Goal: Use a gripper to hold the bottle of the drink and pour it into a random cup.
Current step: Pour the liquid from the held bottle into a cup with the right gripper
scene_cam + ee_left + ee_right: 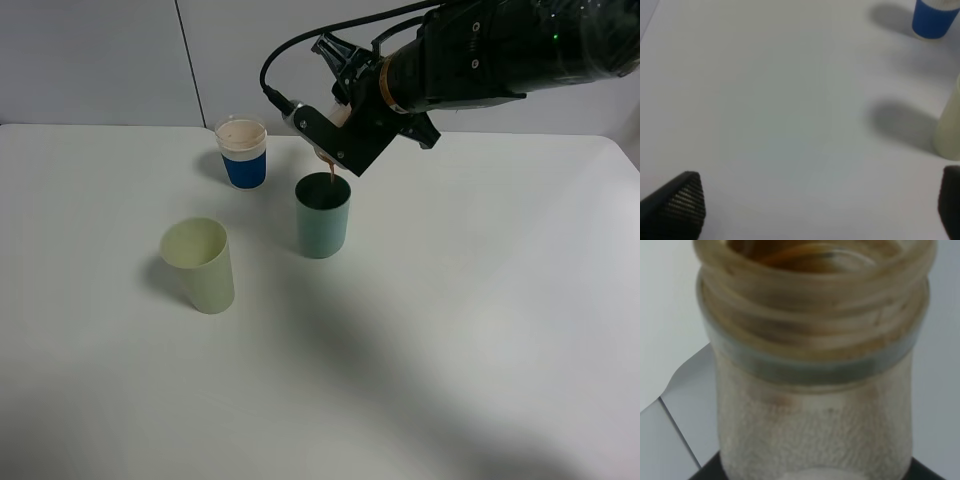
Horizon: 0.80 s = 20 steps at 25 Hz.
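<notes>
In the exterior high view my right gripper (345, 128) is shut on the bottle of the drink (328, 156) and holds it tipped steeply, neck down, just above the teal cup (322, 225). A thin brown stream runs from the neck into the cup. The right wrist view is filled by the bottle (815, 365): a translucent whitish body and a wide capless neck with brown liquid at the rim. My left gripper (817, 207) is open over bare table, with one ribbed fingertip (685, 200) showing at each lower corner of its view.
A pale yellow-green tumbler (200, 265) stands front left of the teal cup, and a blue-banded white paper cup (242, 155) stands behind it to the left. Both show in the left wrist view, tumbler (951, 125) and paper cup (934, 17). The white table (480, 330) spreads to the right and front.
</notes>
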Motion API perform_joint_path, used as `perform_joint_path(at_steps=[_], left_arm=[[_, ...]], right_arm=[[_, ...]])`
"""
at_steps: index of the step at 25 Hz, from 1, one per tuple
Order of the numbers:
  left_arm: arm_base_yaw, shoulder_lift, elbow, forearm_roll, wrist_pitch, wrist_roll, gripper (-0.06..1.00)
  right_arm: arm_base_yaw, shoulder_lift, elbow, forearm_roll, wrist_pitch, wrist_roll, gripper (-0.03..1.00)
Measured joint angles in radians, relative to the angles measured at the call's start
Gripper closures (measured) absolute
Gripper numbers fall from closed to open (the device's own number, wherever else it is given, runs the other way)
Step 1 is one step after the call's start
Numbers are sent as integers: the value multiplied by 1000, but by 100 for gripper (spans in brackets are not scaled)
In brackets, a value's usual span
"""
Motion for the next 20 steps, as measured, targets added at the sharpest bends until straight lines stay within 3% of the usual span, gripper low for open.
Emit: perform_joint_path(at_steps=[20], left_arm=[[0, 0, 0, 0, 0, 0, 2]], right_arm=[[0, 0, 0, -19, 0, -45, 61]])
